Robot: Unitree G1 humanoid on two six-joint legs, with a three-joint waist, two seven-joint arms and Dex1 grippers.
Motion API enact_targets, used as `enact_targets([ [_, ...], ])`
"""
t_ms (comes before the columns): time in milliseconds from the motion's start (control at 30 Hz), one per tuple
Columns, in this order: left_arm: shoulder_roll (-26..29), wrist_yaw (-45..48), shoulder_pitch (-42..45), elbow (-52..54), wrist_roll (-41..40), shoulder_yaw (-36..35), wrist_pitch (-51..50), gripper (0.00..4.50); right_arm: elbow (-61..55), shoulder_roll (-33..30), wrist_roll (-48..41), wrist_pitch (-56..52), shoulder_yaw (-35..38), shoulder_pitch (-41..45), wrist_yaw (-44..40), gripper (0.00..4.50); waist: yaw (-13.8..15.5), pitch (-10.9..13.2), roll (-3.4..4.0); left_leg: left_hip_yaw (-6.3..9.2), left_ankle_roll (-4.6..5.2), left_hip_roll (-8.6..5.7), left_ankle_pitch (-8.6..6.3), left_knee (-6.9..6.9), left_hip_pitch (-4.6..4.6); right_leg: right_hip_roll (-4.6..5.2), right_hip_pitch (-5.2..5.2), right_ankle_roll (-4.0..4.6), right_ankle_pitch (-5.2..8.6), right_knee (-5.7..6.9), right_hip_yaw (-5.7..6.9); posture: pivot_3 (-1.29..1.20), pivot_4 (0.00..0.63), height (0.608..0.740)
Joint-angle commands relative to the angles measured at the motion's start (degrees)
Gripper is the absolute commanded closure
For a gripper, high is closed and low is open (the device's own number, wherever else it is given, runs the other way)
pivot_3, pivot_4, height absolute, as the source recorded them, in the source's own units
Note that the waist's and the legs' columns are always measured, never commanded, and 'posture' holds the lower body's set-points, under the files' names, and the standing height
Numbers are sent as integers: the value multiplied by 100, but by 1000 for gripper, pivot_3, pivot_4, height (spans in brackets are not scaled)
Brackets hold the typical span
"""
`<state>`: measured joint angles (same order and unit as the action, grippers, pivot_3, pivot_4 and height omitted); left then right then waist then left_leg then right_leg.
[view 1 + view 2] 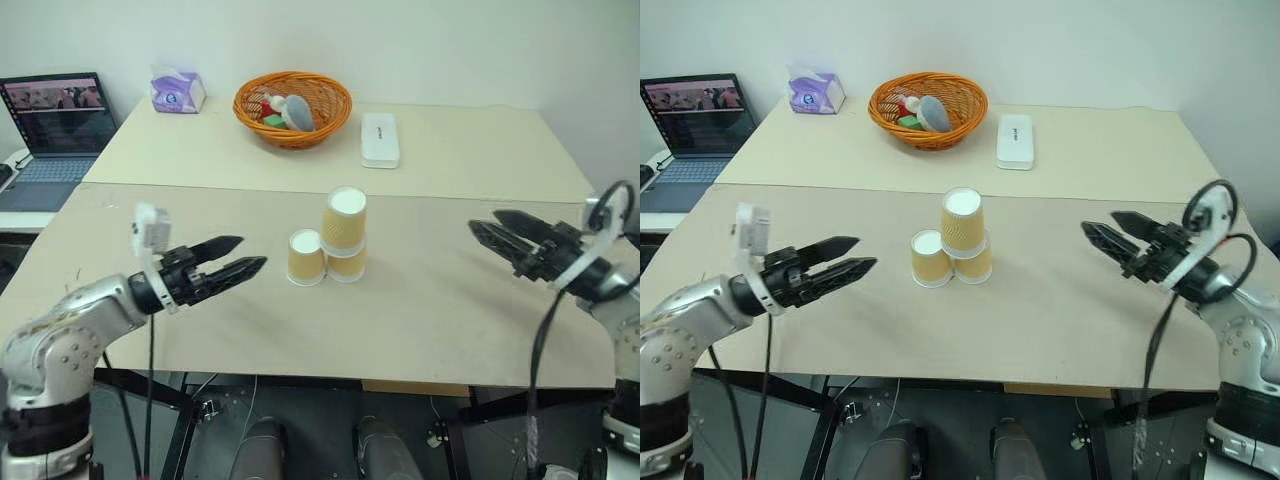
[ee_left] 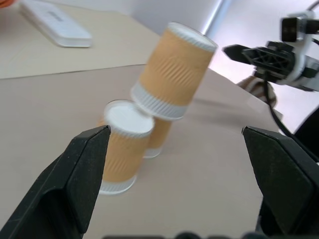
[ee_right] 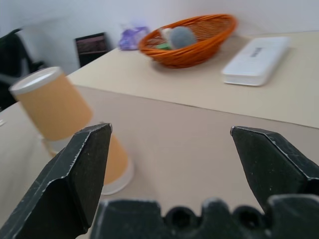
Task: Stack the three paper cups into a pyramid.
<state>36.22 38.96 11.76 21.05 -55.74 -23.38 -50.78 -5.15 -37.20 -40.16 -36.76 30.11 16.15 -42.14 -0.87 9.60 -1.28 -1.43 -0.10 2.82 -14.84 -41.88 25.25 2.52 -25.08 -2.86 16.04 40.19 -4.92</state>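
Three paper cups (image 1: 335,243), tan-orange ribbed sides, white ends up, pyramid-stacked in front of the wicker basket (image 1: 293,107). Left gripper (image 1: 240,257) and right gripper (image 1: 490,228) spread wide, empty, flanking.

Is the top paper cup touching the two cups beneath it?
Touching. In the left wrist view the top cup rests its white rim on the near bottom cup and the far bottom cup.

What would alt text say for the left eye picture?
Three paper cups form a small pyramid on a tan table, one upside down atop two. The left gripper and right gripper flank it, both open and apart from it.
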Motion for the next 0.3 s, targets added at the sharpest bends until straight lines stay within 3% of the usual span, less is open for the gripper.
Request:
enact_targets([
  [33,-415,-735,-114,-173,236,-368,506,0,421,446,714,959,195,-113,992,33,-1,-6,-5,0,0,0,0,0,-9,0,9,-1,-1,-1,0,0,150,675],
  [300,-1227,-1873,-157,-828,1219,-369,1514,0,496,1377,1458,1742,-280,-271,2033,33,-21,-9,-4,-8,-1,-1,0,3,2,-2,-10,0,-2,4,-12,0,150,675],
])
